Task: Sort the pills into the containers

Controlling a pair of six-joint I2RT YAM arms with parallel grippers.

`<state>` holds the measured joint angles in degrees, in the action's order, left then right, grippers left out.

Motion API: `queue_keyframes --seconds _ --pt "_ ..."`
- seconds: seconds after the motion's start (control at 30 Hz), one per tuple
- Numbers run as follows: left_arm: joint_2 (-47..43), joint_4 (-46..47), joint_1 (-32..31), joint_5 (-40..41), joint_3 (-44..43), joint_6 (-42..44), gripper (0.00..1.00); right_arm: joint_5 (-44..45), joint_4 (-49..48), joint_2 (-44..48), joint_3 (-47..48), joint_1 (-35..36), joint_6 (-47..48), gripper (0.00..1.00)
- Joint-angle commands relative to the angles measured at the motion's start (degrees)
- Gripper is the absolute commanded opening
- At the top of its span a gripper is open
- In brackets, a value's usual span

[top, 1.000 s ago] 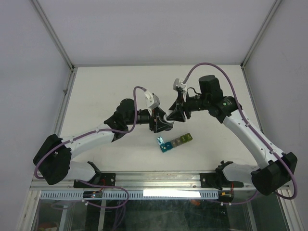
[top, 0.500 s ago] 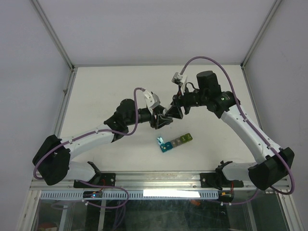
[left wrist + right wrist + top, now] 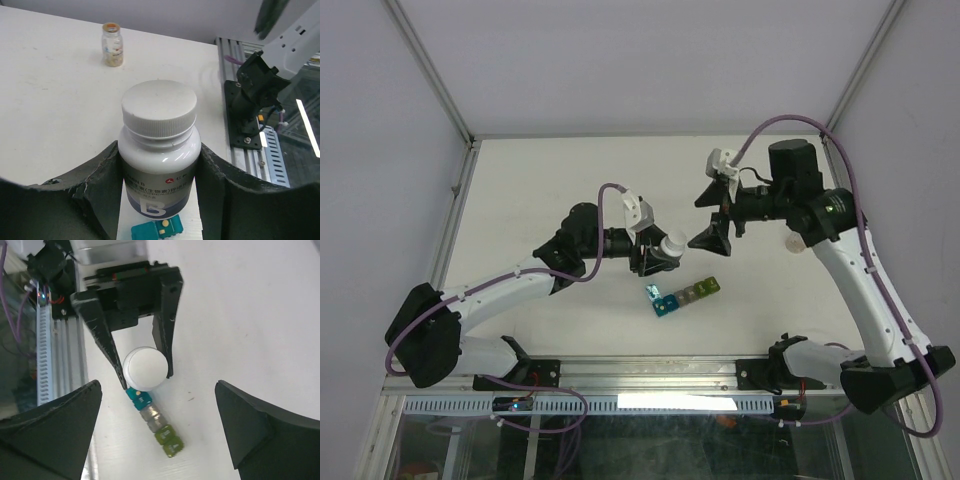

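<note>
In the left pincer (image 3: 159, 150), white-capped bottle (image 3: 159, 107), label showing large "B"

Setting: robot laboratory test cell. White table (image 3: 520, 180) boxed in by plain pale walls (image 3: 620, 60) and aluminium frame posts (image 3: 430, 70). Left arm (image 3: 510, 285) and right arm (image 3: 865, 295), purple-cabled, bolted to a metal rail (image 3: 650, 374) at the near edge.

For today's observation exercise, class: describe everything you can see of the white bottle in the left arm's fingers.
The bottle is round, glossy white plastic, with a white screw cap closed on top. Its label shows a red logo, small print and a large white B. The left arm's black fingers clamp it at both sides, cap uppermost, near the teal end of the pill box.
</note>
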<state>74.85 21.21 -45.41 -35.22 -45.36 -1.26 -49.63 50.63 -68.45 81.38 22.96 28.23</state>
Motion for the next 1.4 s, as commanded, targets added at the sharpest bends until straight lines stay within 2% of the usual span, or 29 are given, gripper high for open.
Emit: queue_keyframes --seconds 0.0,0.07,0.17,0.4,0.6,0.9,1.27,1.37 --pt "-2.03 -2.86 -0.12 -10.56 -3.99 1.30 0.00 -7.15 13.51 3.98 4.89 -0.01 27.01 0.99" --pt "-1.79 -4.06 -0.14 -12.79 -4.73 1.28 0.00 -9.25 18.94 2.56 6.13 0.52 34.41 0.99" --pt "-1.58 -4.25 -0.12 -15.03 -5.36 0.88 0.00 -9.39 25.00 -1.40 8.98 2.59 38.44 0.99" --pt "-0.90 -4.76 -0.15 -17.18 -6.18 0.64 0.00 -7.29 22.17 -3.63 8.60 7.41 34.98 0.91" --pt "-0.23 -4.77 -0.15 -18.11 -6.65 0.64 0.00 -4.79 22.29 -5.93 8.86 9.49 33.48 0.77" --pt "0.02 -4.95 -0.13 -19.04 -6.92 0.60 0.00 -3.99 21.14 -6.76 8.47 10.30 32.16 0.68" --pt "0.06 -6.17 -0.12 -20.15 -7.02 1.03 0.00 -4.16 22.60 -7.08 9.38 10.89 33.39 0.40" --pt "0.16 -7.13 -0.12 -21.37 -7.39 1.49 0.00 -4.78 25.88 -7.80 11.34 10.89 36.59 0.38"
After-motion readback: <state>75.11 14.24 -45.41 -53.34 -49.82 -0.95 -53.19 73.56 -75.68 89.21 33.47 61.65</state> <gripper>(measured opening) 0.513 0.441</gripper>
